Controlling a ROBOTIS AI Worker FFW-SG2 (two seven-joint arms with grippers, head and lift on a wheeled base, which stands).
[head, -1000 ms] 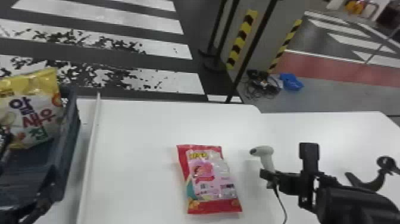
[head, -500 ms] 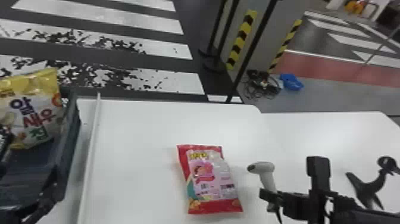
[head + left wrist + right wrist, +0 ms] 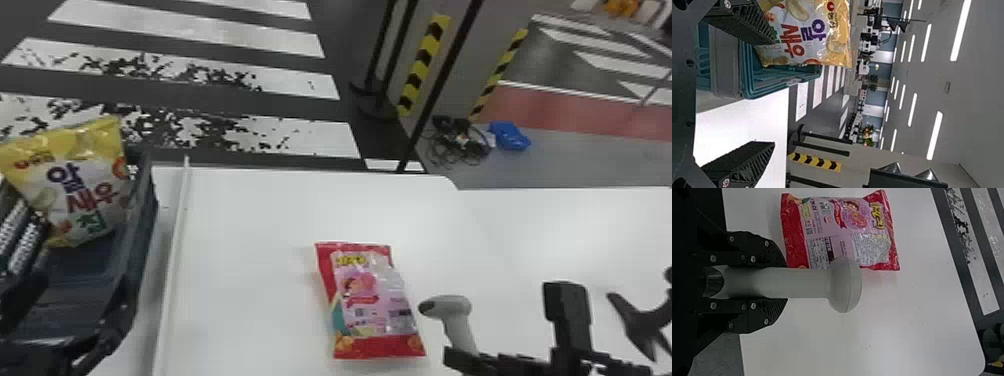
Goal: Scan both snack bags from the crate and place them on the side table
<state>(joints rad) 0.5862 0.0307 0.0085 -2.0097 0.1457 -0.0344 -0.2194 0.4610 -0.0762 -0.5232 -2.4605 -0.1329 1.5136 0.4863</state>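
The red bag (image 3: 370,300) lies on the desk (image 3: 250,225), the yellow bag (image 3: 92,185) in the crate (image 3: 145,220). My right claw (image 3: 785,283), clamped on the scanner (image 3: 805,282), has drawn back beside the red bag's near half, probably aligning a scan. My left claw (image 3: 774,93) is spread.

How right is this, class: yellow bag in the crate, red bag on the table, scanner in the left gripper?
Wrong side: the scanner is in the right gripper, as the right wrist view shows. The yellow bag is in the crate and the red bag on the table, as stated.
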